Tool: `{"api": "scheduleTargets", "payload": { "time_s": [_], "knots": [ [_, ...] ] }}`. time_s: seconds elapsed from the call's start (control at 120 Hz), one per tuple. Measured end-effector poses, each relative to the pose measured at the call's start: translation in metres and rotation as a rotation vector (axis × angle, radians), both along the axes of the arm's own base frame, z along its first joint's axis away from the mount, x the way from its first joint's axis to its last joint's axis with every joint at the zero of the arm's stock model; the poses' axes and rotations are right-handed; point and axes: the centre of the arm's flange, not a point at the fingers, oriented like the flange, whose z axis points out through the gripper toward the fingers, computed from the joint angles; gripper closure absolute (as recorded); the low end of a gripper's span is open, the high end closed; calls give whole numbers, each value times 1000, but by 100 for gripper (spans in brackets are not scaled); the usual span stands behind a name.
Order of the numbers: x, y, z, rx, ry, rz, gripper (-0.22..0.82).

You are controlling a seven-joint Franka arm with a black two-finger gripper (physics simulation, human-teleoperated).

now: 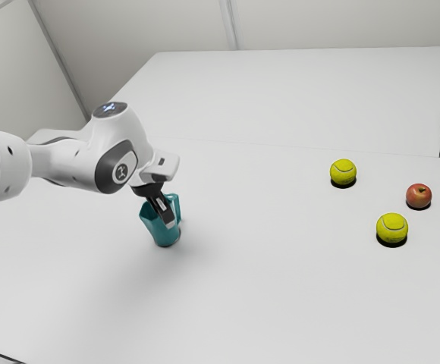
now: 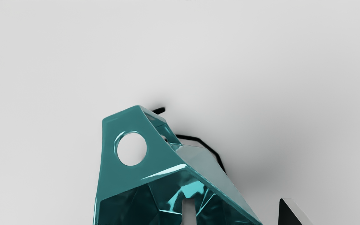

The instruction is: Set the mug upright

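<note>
Exterior view: the teal mug (image 1: pixel 156 229) sits on its narrow base on the desk (image 1: pixel 281 296), its mouth upward, so it looks upright as the task wants; a slight lean is hard to rule out with the arm partly over it. The end effector (image 2: pixel 235 209) is at the mug's mouth with its fingers apart: in the wrist view one finger (image 2: pixel 189 213) reaches inside the mug and the other (image 2: pixel 291 215) stands outside, with the wall between them and a visible gap on the outer side. That could suit a mug just released after righting, or a grasp being lined up for a last correction. Either way, the next move calls for care with the inner finger, since a sideways push on the wall could tip the mug.

The mug is glossy and faceted, flaring toward an angular rim, with bright reflections inside; its smooth handle (image 2: pixel 123 122) is pierced by a round hole. Well apart from the mug, toward the exterior view's right, are two fuzzy yellow-green tennis balls (image 1: pixel 343 172) (image 1: pixel 392 228) with pale seams, and a rounded red apple (image 1: pixel 419 196). The desk is matte and pale.
</note>
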Motion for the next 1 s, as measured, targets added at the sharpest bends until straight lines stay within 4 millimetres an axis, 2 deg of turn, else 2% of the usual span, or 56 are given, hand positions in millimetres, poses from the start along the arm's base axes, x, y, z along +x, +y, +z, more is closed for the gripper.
{"api": "scheduleTargets", "payload": {
  "time_s": [0.333,0.517,0.767,1.0],
  "knots": [
    [2,4,13,-2,-19,7,30],
    [5,6,29,-4,-39,11,26],
    [16,9,70,-9,-78,21,16],
    [43,11,127,-21,-48,100,5]
  ]
}}
